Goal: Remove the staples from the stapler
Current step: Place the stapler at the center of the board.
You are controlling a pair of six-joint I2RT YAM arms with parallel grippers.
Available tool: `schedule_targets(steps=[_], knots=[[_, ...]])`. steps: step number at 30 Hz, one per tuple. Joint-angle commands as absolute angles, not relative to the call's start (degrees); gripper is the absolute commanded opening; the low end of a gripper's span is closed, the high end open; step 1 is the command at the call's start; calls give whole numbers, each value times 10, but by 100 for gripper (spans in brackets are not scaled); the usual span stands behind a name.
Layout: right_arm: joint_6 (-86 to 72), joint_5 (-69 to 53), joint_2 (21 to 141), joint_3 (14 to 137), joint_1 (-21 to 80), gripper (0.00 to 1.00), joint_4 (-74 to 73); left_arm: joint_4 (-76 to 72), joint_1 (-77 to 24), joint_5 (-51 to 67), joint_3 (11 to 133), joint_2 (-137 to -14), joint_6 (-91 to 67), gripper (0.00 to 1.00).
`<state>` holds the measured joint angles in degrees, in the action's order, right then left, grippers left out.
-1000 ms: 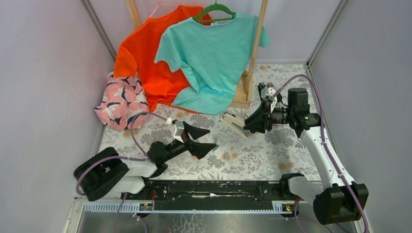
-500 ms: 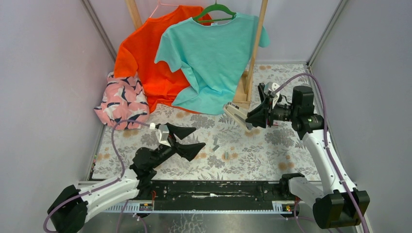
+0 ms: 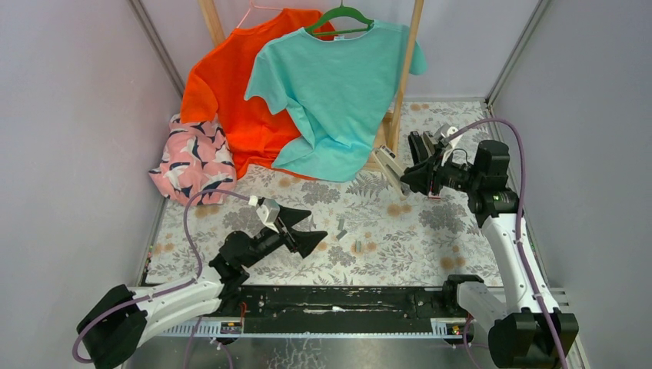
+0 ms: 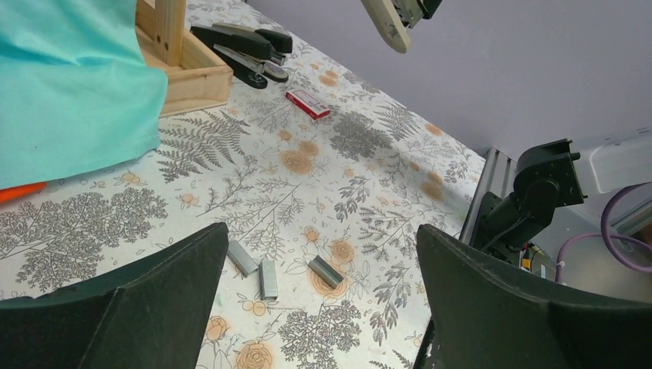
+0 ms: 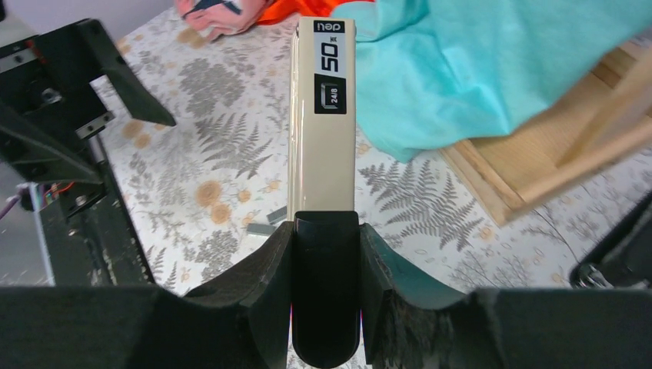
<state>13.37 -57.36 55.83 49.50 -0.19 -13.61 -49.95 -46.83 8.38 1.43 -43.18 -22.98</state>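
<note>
Right gripper [image 5: 325, 231] clamped on beige stapler [image 5: 323, 115], held up over table [image 3: 430, 254] far-right corner. Three staples [image 4: 267, 277] strips lie mid-table, nearer the near edge. Left gripper [image 3: 315, 223] wide apart, empty, beside them. Magazine probably emptied; can't see inside.

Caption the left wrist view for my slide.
Open left fingers frame three staple strips lying on the floral table.

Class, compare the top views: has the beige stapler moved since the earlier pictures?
Yes. The stapler has shifted away from the loose staples, toward the wooden rack.
</note>
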Motion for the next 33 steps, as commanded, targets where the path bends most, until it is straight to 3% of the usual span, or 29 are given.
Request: schedule_targets(steps=[1, 16, 23, 33], knots=[[72, -515, 521, 484, -14, 0, -25, -525, -466, 79, 13, -438, -231, 100], [-39, -219, 508, 441, -23, 1, 68, -523, -465, 76, 10, -438, -231, 100], [16, -105, 578, 485, -39, 3, 59, -523, -465, 74, 11, -439, -231, 100], [95, -55, 730, 586, -118, 5, 34, -527, -465, 73, 11, -442, -231, 100]])
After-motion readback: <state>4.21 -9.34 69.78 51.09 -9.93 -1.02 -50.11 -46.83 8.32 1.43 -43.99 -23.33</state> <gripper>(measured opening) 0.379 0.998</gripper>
